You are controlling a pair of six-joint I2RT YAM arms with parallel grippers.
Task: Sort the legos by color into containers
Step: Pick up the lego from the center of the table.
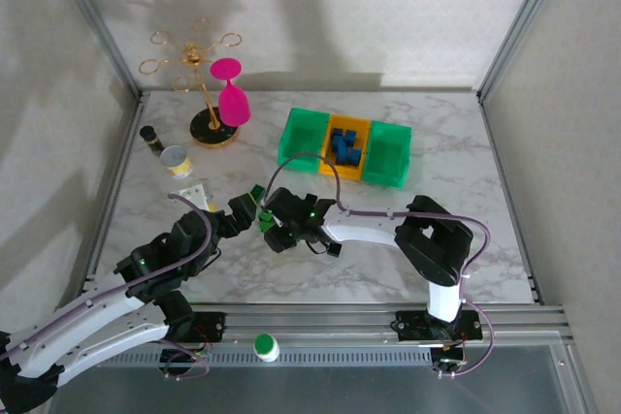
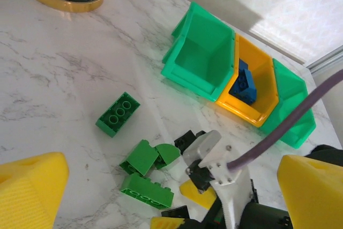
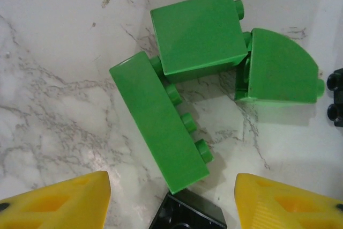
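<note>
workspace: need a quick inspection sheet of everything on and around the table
surface: white marble table, no spills seen
job's things: left green bin empty; yellow bin holds blue bricks; right green bin looks empty; green bricks and black bricks loose on the table
clutter: gold stand with pink glass, tin can, dark bottle
grippers: left gripper open above the loose bricks; right gripper open over the green bricks
cables: purple cable on the right arm, grey loop above its wrist
surroundings: metal frame rail, white walls
</note>
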